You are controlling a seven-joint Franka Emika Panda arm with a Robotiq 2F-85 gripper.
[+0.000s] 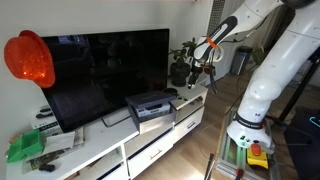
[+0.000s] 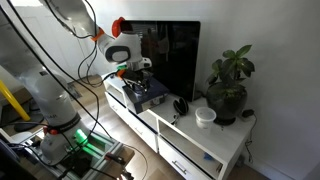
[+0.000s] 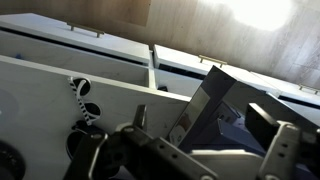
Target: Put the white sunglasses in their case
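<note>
A small pair of glasses with a white, striped frame and dark lenses (image 3: 84, 102) lies on the white cabinet top; this looks like the white sunglasses. It shows as a small dark thing in an exterior view (image 2: 180, 106). The case is a small black open clamshell, seen in both exterior views (image 1: 150, 106) (image 2: 146, 93). My gripper (image 3: 190, 160) hangs above a dark box. Its fingers are wide apart and hold nothing. The glasses lie apart from it, beside the case.
A large TV (image 1: 110, 65) stands behind the case. A potted plant (image 2: 228, 85) and a white cup (image 2: 205, 117) stand at one end of the cabinet (image 2: 200, 145). A red hat (image 1: 28, 58) and green items (image 1: 25, 148) are at the other end.
</note>
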